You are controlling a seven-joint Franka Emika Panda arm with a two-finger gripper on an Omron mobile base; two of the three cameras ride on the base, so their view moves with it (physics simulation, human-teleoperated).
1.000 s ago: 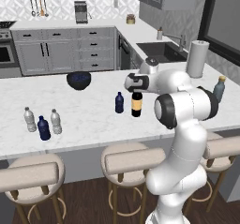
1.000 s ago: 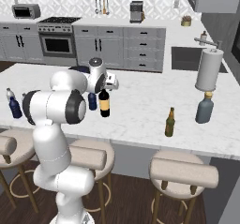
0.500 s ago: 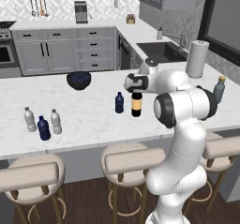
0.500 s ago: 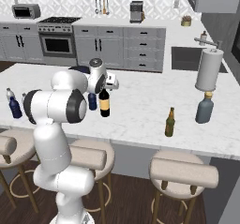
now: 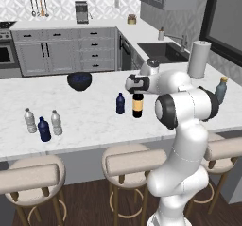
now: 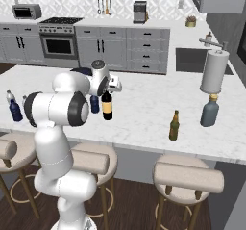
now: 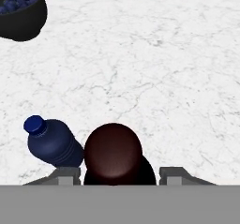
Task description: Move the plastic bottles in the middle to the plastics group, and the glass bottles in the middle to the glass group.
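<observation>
The black wine bottle (image 5: 137, 106) with a tan-yellow label stands upright in the middle of the marble bench (image 5: 90, 121). In the hand view its dark round top (image 7: 113, 151) lies at 6 o'clock, between the two grey finger tips. The end effector (image 5: 137, 84) sits over the neck of this bottle, with one finger on each side of it. If the fingers already press the neck or only stand beside it, I cannot tell.

Just beside the wine bottle, at its 9 o'clock in the left base view, stands a small dark blue plastic bottle (image 5: 120, 103). In the hand view this blue bottle (image 7: 52, 141) is at 8 o'clock, very close to the wine bottle.

The plastics group (image 5: 43, 124) stands well apart at 9 o'clock on the bench: two clear bottles with white caps and one dark blue bottle between them.

The glass group is toward 3 o'clock in the right base view: a green beer bottle (image 6: 174, 125) near the front edge and a grey-blue bottle (image 6: 210, 111) with a tan stopper. Behind the grey-blue bottle stands a paper towel roll (image 6: 214, 71).

A dark bowl (image 5: 79, 81) of blue fruit stands at 11 o'clock from the wine bottle.
</observation>
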